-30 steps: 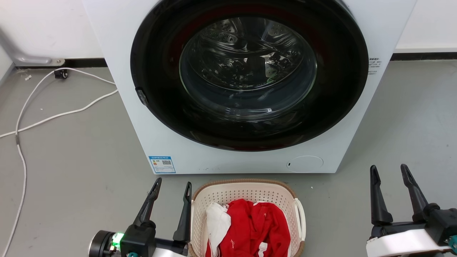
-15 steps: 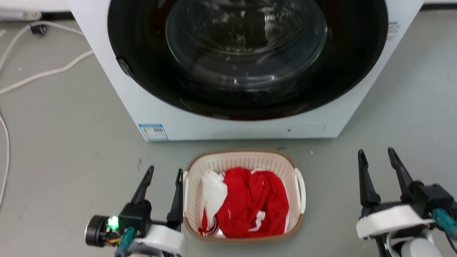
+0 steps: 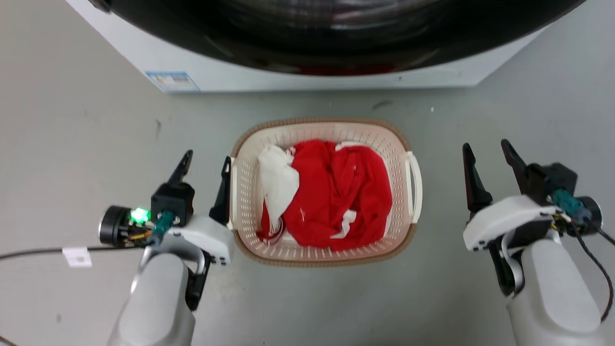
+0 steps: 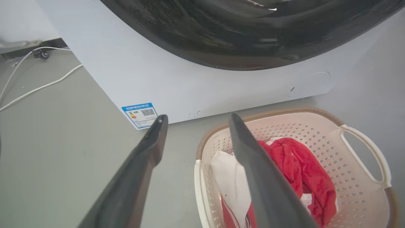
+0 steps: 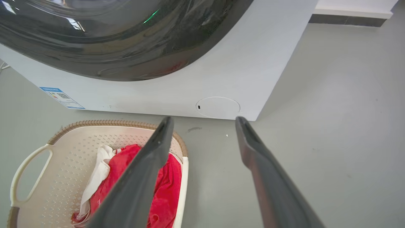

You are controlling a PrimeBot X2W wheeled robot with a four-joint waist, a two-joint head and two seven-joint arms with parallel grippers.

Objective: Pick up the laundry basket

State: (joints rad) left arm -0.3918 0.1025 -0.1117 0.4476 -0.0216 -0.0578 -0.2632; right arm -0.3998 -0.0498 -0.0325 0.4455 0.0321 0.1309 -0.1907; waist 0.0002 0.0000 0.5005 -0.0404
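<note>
Head view: laundry basket (image 3: 336,129) on the floor (image 3: 72,144) before the washing machine (image 3: 288,79), left gripper (image 3: 207,156) just beside its handle, right gripper (image 3: 485,144) apart; both jaws spread, empty. Left wrist view: basket lower right. Right wrist view: basket lower left.

Top edge of head view cuts off washing machine (image 3: 336,80), its door (image 3: 307,29) blurred, label (image 3: 173,81) print too small to read, laundry basket (image 3: 326,121) floor hidden under red and white clothes (image 3: 336,192), left gripper (image 3: 207,156) inner finger touching basket side or just beside, cannot tell.
</note>
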